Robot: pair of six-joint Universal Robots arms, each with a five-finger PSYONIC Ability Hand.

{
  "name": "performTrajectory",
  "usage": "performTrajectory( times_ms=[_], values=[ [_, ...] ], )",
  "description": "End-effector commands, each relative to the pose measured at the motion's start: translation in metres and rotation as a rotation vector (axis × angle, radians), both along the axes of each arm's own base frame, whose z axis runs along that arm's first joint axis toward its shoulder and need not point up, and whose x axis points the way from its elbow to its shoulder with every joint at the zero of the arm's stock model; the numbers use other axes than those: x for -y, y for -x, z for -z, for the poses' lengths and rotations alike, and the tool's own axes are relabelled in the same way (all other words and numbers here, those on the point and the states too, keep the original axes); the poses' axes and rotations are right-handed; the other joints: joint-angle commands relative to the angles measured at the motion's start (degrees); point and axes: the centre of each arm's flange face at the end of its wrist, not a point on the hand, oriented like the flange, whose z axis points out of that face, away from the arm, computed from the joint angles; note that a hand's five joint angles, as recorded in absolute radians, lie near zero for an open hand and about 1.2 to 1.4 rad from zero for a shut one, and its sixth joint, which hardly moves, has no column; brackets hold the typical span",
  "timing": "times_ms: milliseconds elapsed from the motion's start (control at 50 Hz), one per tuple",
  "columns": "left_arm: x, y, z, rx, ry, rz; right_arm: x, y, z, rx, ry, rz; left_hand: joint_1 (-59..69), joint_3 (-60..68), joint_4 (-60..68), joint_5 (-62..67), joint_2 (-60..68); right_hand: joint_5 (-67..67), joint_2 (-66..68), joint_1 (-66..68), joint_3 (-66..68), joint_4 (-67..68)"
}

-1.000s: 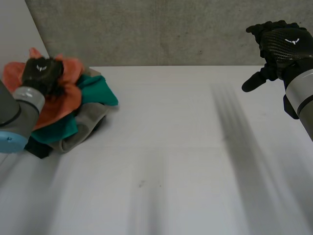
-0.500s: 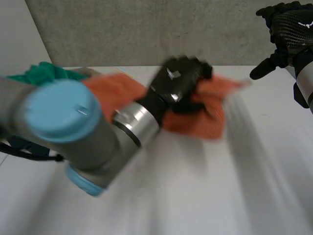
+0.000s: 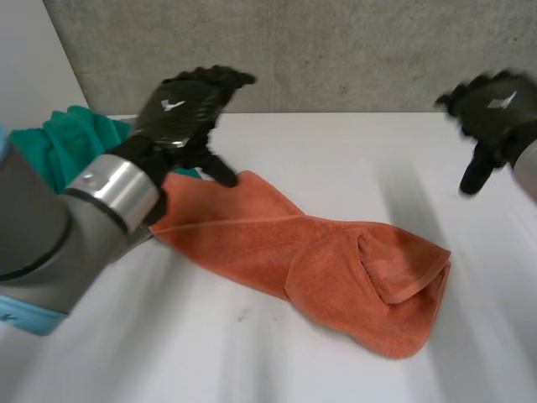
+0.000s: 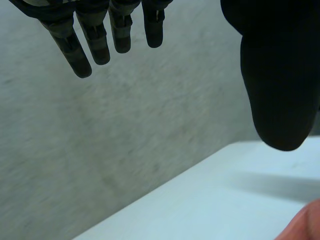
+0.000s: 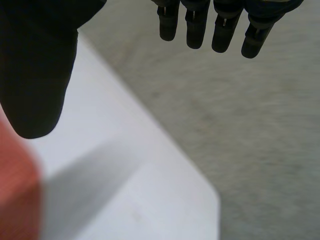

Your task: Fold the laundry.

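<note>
Tabletop [image 3: 336, 151] first: your orange towel [image 3: 336, 269] lies rumpled across its middle, one end doubled over itself. Expect it soft, light and limp, so pinch a corner or the hemmed edge. The green cloth [image 3: 71, 143] is heaped at the far left corner. Your left hand [image 3: 180, 109] hovers over the towel's left end, fingers straight and empty; your right hand [image 3: 495, 109] hangs well apart, fingers spread, holding nothing
</note>
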Motion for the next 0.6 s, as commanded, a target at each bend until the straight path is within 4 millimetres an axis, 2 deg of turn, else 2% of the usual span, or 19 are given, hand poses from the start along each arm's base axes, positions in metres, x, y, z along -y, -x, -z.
performTrajectory(
  times_ms=[20, 60, 80, 160, 220, 240, 260, 360, 480, 500, 560, 580, 600],
  values=[
    [0.031, -0.048, 0.037, 0.241, 0.015, -0.171, -0.053, -0.037, 0.057, -0.159, -0.199, -0.236, 1.6, 0.3, 0.9, -0.4, 0.7, -2.7, -1.8, -3.0, -1.9, -1.8],
    [0.039, -0.052, 0.05, 0.313, 0.019, -0.184, -0.056, -0.045, 0.068, -0.155, -0.196, -0.261, 1.6, 0.3, 0.9, -0.4, 0.7, -2.7, -1.8, -3.0, -1.9, -1.8],
    [0.048, -0.058, 0.064, 0.382, 0.009, -0.199, -0.057, -0.05, 0.078, -0.148, -0.183, -0.272, 1.7, 0.5, 1.1, -0.2, 0.8, -2.7, -1.8, -3.0, -1.9, -1.8],
    [0.072, -0.077, 0.085, 0.492, 0.005, -0.249, -0.062, -0.061, 0.105, -0.131, -0.151, -0.315, 1.7, 0.5, 1.1, -0.2, 0.9, -2.7, -1.8, -3.0, -1.9, -1.8],
    [0.081, -0.083, 0.087, 0.508, 0.012, -0.268, -0.069, -0.069, 0.12, -0.131, -0.141, -0.349, 1.6, 0.3, 0.9, -0.4, 0.7, -2.7, -1.8, -3.0, -1.9, -1.8],
    [0.086, -0.085, 0.084, 0.497, 0.016, -0.282, -0.079, -0.076, 0.132, -0.138, -0.143, -0.383, 1.4, 0.2, 0.7, -0.5, 0.5, -2.7, -1.8, -3.0, -1.9, -1.8],
    [0.088, -0.087, 0.082, 0.49, 0.017, -0.288, -0.081, -0.079, 0.136, -0.139, -0.143, -0.394, 1.4, 0.2, 0.7, -0.5, 0.5, -2.7, -1.8, -3.0, -1.9, -1.8],
    [0.092, -0.093, 0.075, 0.437, 0.005, -0.312, -0.081, -0.084, 0.161, -0.158, -0.166, -0.399, 1.1, -0.2, 0.4, -0.9, 0.2, -2.7, -1.8, -3.0, -1.9, -1.8],
    [0.09, -0.093, 0.073, 0.427, -0.001, -0.311, -0.081, -0.085, 0.165, -0.168, -0.169, -0.409, 1.1, -0.2, 0.4, -0.9, 0.2, -2.2, -1.2, -2.4, -1.3, -1.3],
    [0.089, -0.092, 0.074, 0.427, -0.001, -0.309, -0.08, -0.085, 0.165, -0.167, -0.168, -0.411, 1.1, -0.2, 0.4, -0.9, 0.2, 4.0, 5.0, 3.8, 4.9, 4.9],
    [0.087, -0.091, 0.074, 0.426, -0.006, -0.307, -0.078, -0.087, 0.164, -0.16, -0.162, -0.416, 1.1, -0.2, 0.4, -0.9, 0.2, 44.3, 45.3, 44.1, 45.2, 45.2],
    [0.087, -0.091, 0.074, 0.425, -0.007, -0.307, -0.077, -0.088, 0.163, -0.161, -0.157, -0.415, 1.1, -0.2, 0.4, -0.9, 0.2, 67.1, 68.0, 66.8, 67.9, 68.0],
    [0.086, -0.091, 0.075, 0.424, -0.009, -0.304, -0.075, -0.089, 0.163, -0.16, -0.154, -0.413, 1.1, -0.2, 0.4, -0.9, 0.2, 67.3, 68.2, 67.0, 68.1, 68.2]
  ],
)
